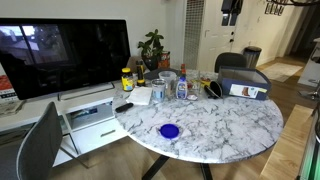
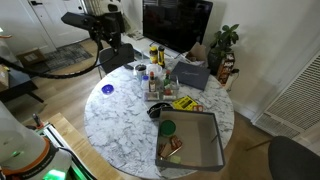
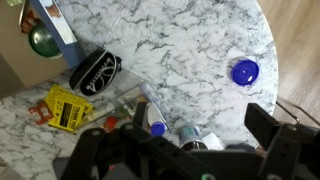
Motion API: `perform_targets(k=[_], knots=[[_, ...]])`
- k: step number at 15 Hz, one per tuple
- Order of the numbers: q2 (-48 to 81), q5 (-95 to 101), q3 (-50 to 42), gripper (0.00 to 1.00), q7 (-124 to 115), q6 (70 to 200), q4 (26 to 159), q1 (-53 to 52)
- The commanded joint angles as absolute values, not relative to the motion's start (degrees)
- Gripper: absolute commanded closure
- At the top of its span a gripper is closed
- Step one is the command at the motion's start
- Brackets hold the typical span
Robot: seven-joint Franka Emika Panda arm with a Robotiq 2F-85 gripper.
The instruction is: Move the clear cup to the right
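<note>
- risk: the clear cup (image 1: 159,93) stands packed among bottles at the far side of the marble table (image 1: 230,125); a descending finger could topple a neighbour like the blue-labelled bottle (image 1: 182,88), or grab it instead.
- the arm (image 2: 100,22) hangs high above the table, the gripper (image 3: 188,150) looking down, jaws wide apart, holding nothing.

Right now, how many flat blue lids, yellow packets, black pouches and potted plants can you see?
Flat blue lid: 1
Yellow packet: 1
Black pouch: 1
Potted plant: 1
Total: 4
</note>
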State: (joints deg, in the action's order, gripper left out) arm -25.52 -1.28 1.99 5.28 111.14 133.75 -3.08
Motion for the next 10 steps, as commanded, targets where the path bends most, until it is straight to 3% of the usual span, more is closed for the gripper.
perform_targets(k=[1, 10], knots=[[-10.9, -1.4, 2.8, 0.0, 7.1, 112.5, 121.0, -4.6], [20.2, -1.4, 3.8, 0.0, -6.5, 111.6, 90.5, -5.4]])
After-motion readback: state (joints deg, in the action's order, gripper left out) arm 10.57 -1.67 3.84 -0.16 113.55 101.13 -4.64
